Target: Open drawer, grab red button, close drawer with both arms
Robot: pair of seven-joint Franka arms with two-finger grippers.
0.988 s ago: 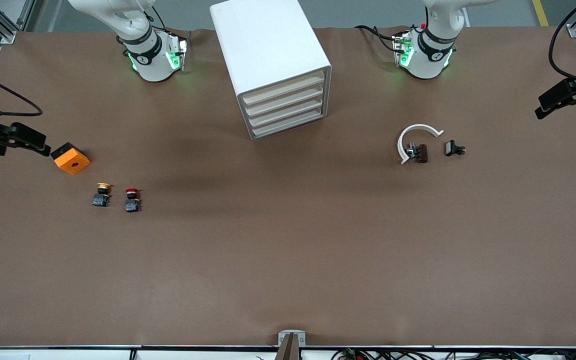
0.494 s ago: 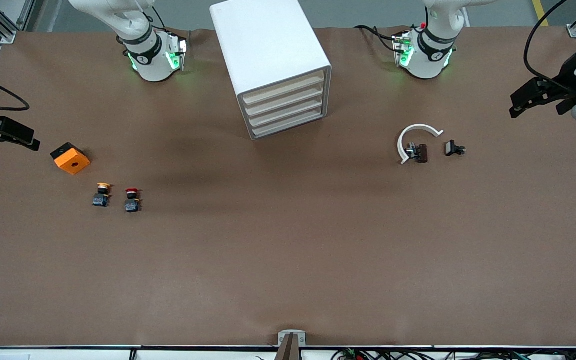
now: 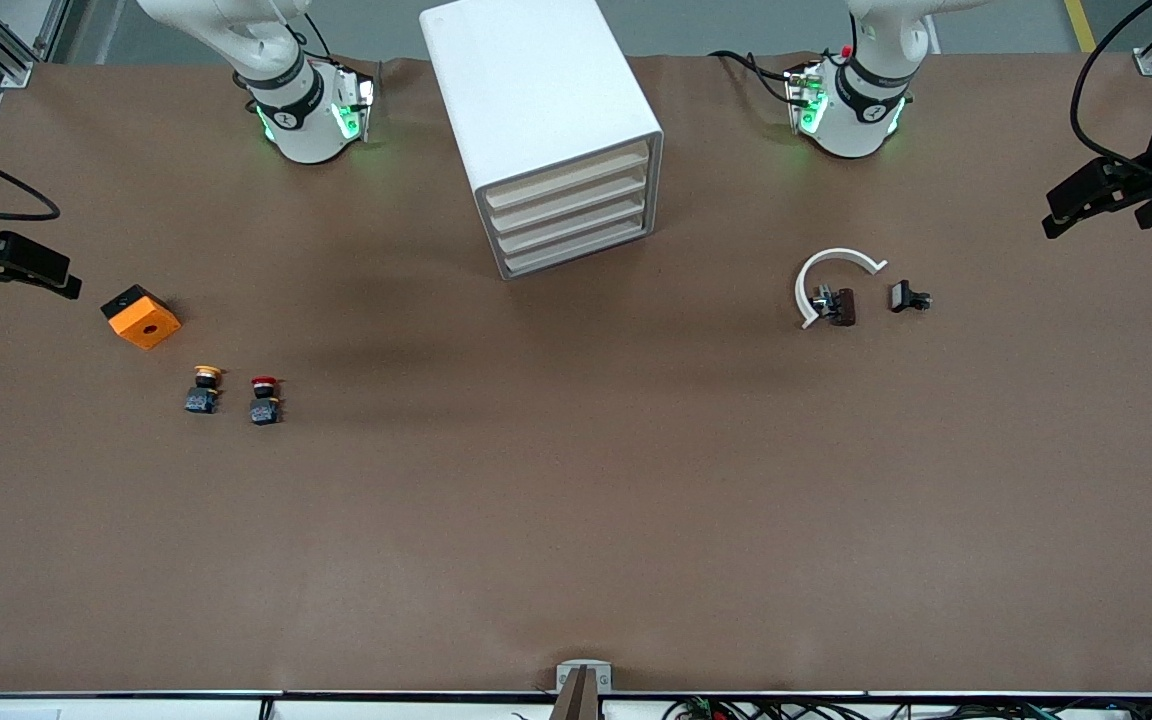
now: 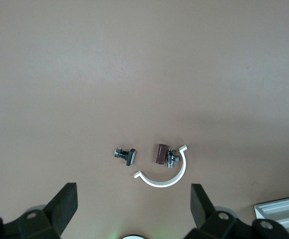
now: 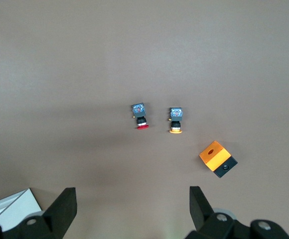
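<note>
Cabinet: I see the white cabinet standing between the two arm bases; all four cream fronts sit flush, same as half a second ago.
Drawer: the drawer is closed; I cannot tell from here which of the four is meant, so I mark the top one.
Button: the red-capped button lies on the table toward the right arm's end, just beside the yellow-capped button and nearer to the front camera than the orange cube. None of the three has shifted. Right wrist view shows the red button lying on its side.
Right gripper: the right gripper hangs at the table's edge by the orange cube, fingers spread wide, nothing between them. Same spot as half a second ago.
Left gripper: the left gripper is over the table's edge at the left arm's end, fingers spread and empty. It has pulled back outward since half a second ago.
Other parts: white half-ring with a brown fitting touching it, small black clip just beside; unmoved.
</note>
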